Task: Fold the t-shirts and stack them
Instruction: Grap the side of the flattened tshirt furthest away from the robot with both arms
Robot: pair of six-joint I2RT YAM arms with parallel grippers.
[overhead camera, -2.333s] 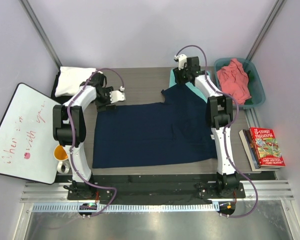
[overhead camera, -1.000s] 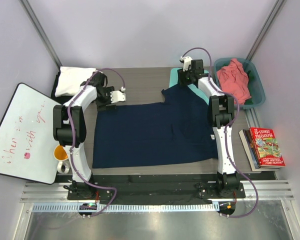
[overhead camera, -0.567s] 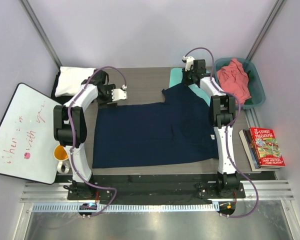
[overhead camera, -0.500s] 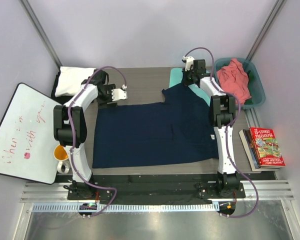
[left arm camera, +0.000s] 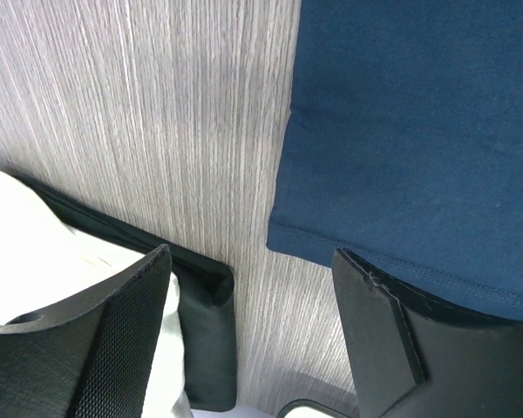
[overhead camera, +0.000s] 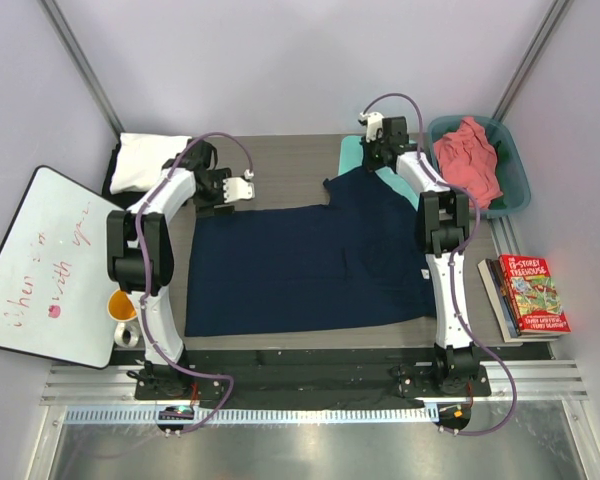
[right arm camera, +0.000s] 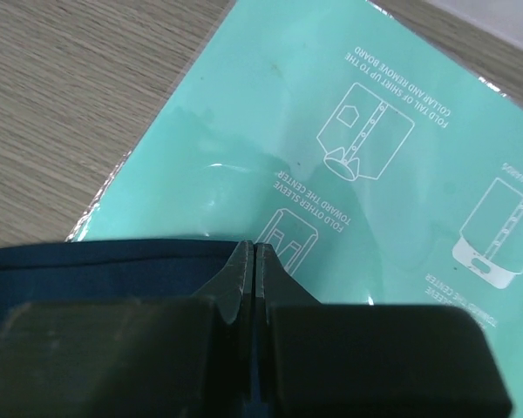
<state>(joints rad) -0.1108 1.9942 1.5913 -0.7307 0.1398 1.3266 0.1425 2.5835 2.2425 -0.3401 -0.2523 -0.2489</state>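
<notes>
navy t-shirt (overhead camera: 300, 265) spread flat across the table (overhead camera: 280, 160), left pincer (left arm camera: 251, 296) gaping wide over its far-left corner, right pincer (right arm camera: 251, 261) pinched tight on its far edge above the mint-green board (right arm camera: 349, 131), white t-shirt (overhead camera: 145, 160) far left, pink t-shirt (overhead camera: 468, 155) heaped in teal tub (overhead camera: 515, 190) far right

L tool (left arm camera: 251, 261) gapes wide; R arm (overhead camera: 438, 225) stretched fwd, R tool (right arm camera: 248, 254) closed tight, prob. tip-down.
</notes>
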